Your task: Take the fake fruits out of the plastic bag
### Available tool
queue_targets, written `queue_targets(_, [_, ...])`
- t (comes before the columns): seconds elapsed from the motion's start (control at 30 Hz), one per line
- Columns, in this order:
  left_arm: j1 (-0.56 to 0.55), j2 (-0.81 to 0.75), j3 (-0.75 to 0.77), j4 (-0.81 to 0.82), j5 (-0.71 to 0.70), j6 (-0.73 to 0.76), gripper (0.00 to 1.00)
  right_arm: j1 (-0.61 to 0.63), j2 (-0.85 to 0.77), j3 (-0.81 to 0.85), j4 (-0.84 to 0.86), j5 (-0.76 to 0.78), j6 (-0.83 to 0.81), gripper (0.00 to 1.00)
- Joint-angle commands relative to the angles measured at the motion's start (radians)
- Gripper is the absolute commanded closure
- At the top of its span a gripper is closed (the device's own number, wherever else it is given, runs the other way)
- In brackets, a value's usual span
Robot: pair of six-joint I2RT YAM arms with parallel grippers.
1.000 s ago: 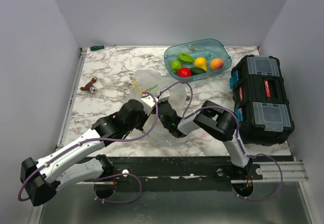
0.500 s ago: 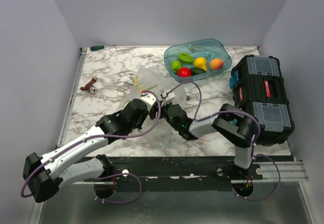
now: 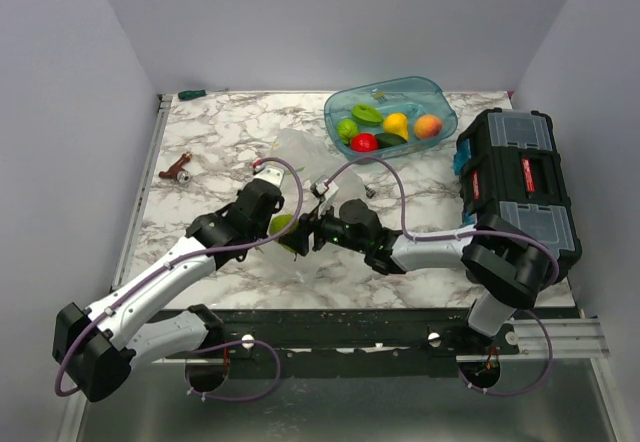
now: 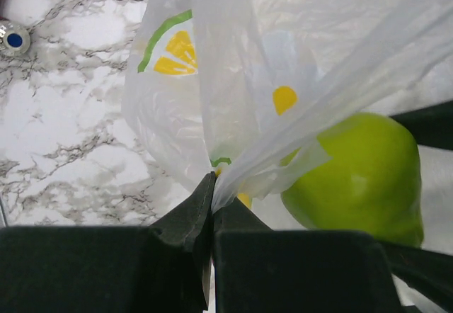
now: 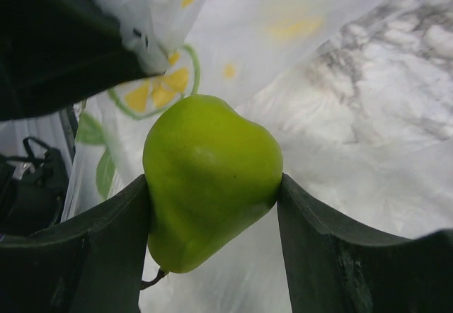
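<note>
The left gripper (image 4: 212, 189) is pinching a fold of the bag (image 4: 212, 72), jaws closed tight on the film. It is holding the thin plastic taut and lifted, probably so the bag is not dragging along with what is being pulled out. The right gripper (image 5: 212, 210) is clamping a green fruit (image 5: 211, 178) between both fingers at its widest part, just beside that pinch at the bag's mouth. The fruit is looking mostly free of the film, though plastic is draping close behind it. Other fruits (image 3: 380, 127) are lying in the tub (image 3: 440, 100) on the far side of the table (image 3: 220, 132), well apart, likely where this one is heading.
</note>
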Motion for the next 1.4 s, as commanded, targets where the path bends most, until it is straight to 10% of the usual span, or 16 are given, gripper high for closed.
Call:
queue_targets(0.0, [0.042,0.01,0.032,-0.046,-0.041,-0.052,1.0,0.006,-0.061,-0.022,-0.084,-0.139,0.043,0.8])
queue_targets(0.67, [0.264,-0.071,0.061,-0.165,-0.269,-0.235,1.0,0.006,-0.431,-0.12,-0.272,0.178,0.092,0.87])
queue_targets(1.07, [0.292,-0.176,0.031,-0.068,-0.135,-0.171,1.0,0.006,-0.563,-0.1,-0.496,0.49,0.041,0.95])
queue_targets(1.37, [0.303,-0.232,0.033,-0.055,-0.083,-0.147,0.45,-0.084,-0.476,-0.019,-0.641,0.701,0.057,0.97])
